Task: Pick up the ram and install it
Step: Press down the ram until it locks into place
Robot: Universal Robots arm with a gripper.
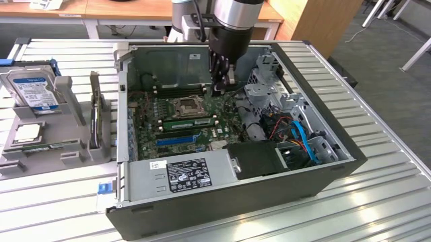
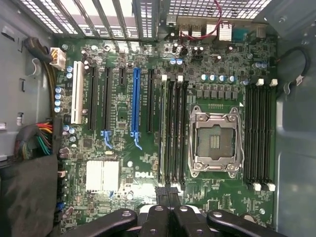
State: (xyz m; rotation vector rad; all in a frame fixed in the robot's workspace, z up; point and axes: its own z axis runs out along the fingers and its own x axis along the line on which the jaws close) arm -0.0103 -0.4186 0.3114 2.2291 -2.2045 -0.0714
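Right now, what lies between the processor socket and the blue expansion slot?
A black slot, then the memory slots with the ram standing in one, seen in both views.

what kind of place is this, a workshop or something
Probably a robotics lab or PC-assembly test bench: an open computer case lies on a slatted metal table, a robot arm reaches into it, and a hard drive stands in a grey parts holder.
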